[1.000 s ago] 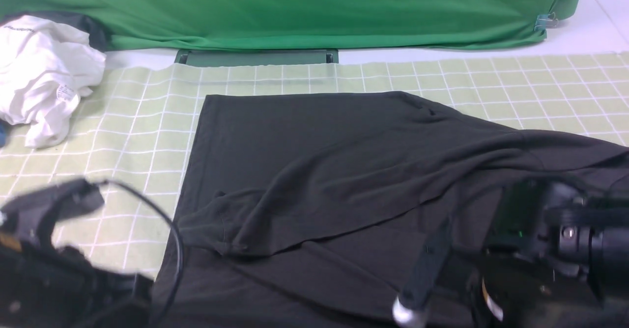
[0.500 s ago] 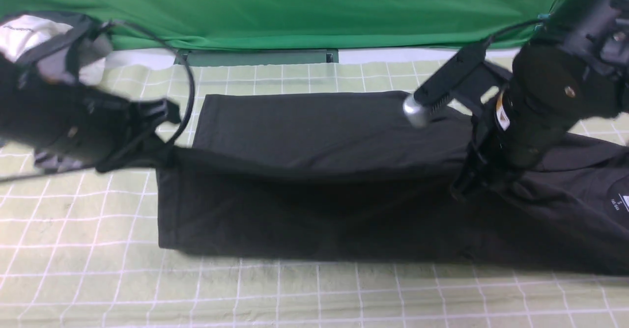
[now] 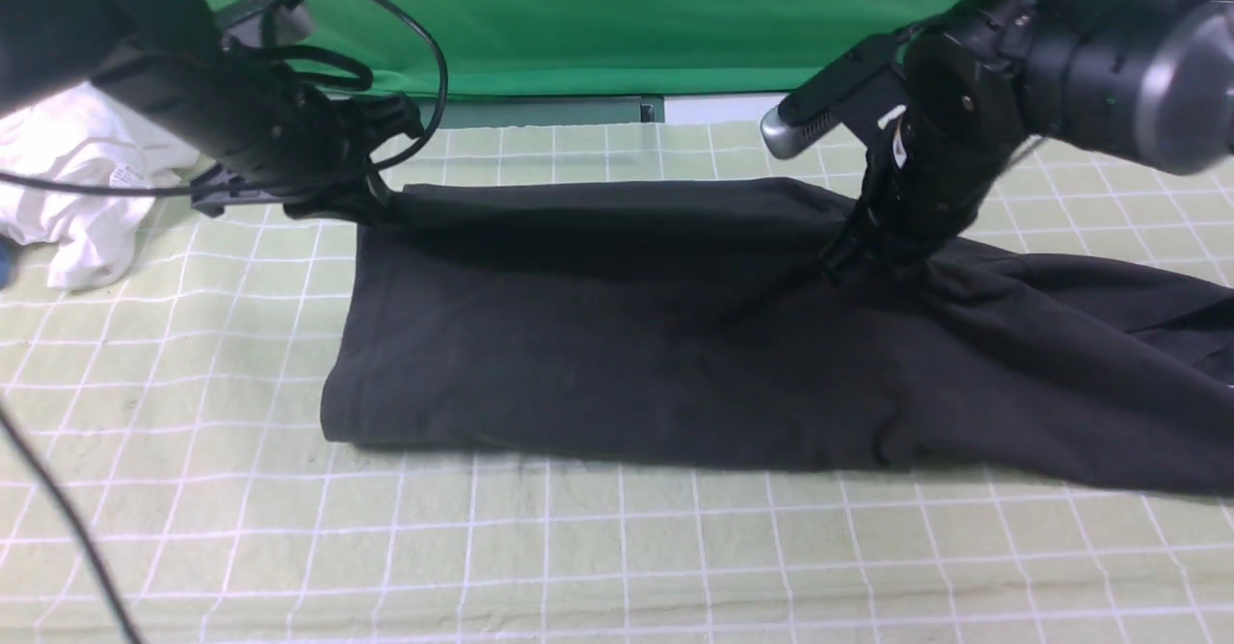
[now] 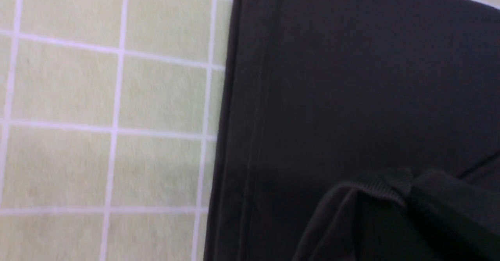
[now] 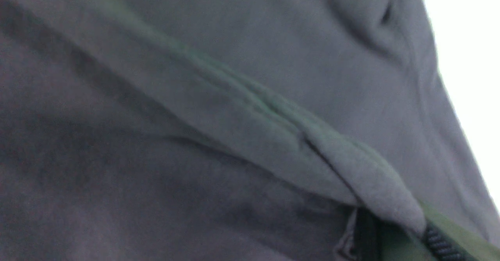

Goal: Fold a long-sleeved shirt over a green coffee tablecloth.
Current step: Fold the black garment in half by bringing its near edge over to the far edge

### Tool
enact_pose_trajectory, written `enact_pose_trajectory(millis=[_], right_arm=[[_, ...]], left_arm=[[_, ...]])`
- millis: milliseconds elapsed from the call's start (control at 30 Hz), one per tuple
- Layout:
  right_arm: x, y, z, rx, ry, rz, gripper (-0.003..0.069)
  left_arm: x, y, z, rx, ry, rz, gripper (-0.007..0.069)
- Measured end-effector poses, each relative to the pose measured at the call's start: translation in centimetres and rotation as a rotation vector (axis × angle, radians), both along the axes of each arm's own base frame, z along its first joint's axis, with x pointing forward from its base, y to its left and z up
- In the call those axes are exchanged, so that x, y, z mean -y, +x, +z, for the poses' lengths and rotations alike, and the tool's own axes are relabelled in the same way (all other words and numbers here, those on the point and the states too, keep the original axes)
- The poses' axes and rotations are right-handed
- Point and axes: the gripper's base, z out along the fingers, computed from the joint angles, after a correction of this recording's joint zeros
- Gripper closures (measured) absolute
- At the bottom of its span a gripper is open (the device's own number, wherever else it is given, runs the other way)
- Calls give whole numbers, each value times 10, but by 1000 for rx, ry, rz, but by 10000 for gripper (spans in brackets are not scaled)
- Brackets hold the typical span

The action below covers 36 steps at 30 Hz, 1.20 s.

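The long-sleeved shirt (image 3: 617, 335) is dark charcoal and lies as a long doubled band across the green coffee tablecloth (image 3: 482, 548), its sleeves trailing off to the right. My left gripper (image 3: 374, 208) is shut on the shirt's far left corner, low over the cloth. My right gripper (image 3: 837, 263) is shut on the shirt's far edge near the shoulder, and the fabric rises to it in a peak. In the left wrist view a ridged fingertip shows near the bottom, at a fold of the shirt (image 4: 351, 77). In the right wrist view the shirt (image 5: 195, 97) fills the picture, with one ridged fingertip (image 5: 439, 245) showing under a fold.
A crumpled white garment (image 3: 77, 172) lies at the far left of the tablecloth. A bright green backdrop fabric (image 3: 627, 17) hangs along the back, with a dark green base (image 3: 540, 109) below it. A black cable (image 3: 58, 519) crosses the near left.
Both arms have swung from the near edge up and over to the far side, carrying the shirt's near half. The shirt has gone from spread and rumpled to a doubled band.
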Motion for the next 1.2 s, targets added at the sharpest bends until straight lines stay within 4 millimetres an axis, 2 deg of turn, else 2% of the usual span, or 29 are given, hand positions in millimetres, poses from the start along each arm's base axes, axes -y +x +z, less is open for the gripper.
enact_pose_trajectory(millis=[267,467,767,967,1100,1200], right_arm=[[-1,45,-11,51,27,-27,640],[-7,69,-11,107,41,0,639],[-15,86,-39,149,49,52,617],[-20,93,-35,234,93,78,592],[-21,96,-39,253,98,85,515],[-19,98,-44,257,65,96,391]], left_arm=[[-9,35,-33,-18,-6,55,603],[-20,46,-48,-3,1,95,603],[-26,60,-51,136,23,149,603],[-28,66,-47,202,22,188,603],[-28,67,-52,198,22,192,585],[-28,68,-62,177,23,191,518]])
